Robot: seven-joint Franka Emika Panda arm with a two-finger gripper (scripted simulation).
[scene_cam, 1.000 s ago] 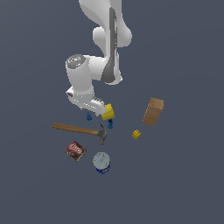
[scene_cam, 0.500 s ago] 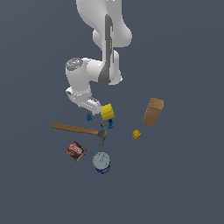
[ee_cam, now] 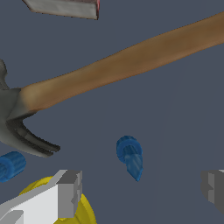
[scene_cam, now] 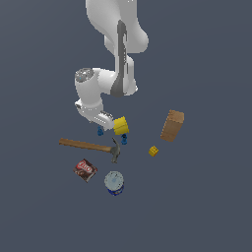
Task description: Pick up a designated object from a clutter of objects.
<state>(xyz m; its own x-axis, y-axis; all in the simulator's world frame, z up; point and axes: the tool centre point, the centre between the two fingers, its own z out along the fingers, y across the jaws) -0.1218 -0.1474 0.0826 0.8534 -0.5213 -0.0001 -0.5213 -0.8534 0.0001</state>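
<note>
The designated object, a tiny mid-blue peg (ee_cam: 129, 155), lies on the floor between my two open fingers (ee_cam: 68, 192), apart from both. In the exterior view the peg (scene_cam: 100, 131) shows just under my gripper (scene_cam: 101, 124), which hovers over it, open and empty. In the wrist view the gripper (ee_cam: 141, 190) holds nothing. The clutter lies around it. The darker tiny blue piece (scene_cam: 124, 140) sits beside the yellow cup (scene_cam: 120, 125) and the hammer head (scene_cam: 116, 150). It also shows in the wrist view (ee_cam: 11, 165).
The wooden-handled hammer (scene_cam: 86, 145) lies just in front of the peg, and its handle (ee_cam: 122, 70) crosses the wrist view. A red-brown packet (scene_cam: 85, 170), a blue-and-white can (scene_cam: 114, 183), a small yellow brick (scene_cam: 153, 151) and a brown box (scene_cam: 172, 125) lie farther off.
My gripper has barely moved and is still above the mid-blue peg. The objects have not moved.
</note>
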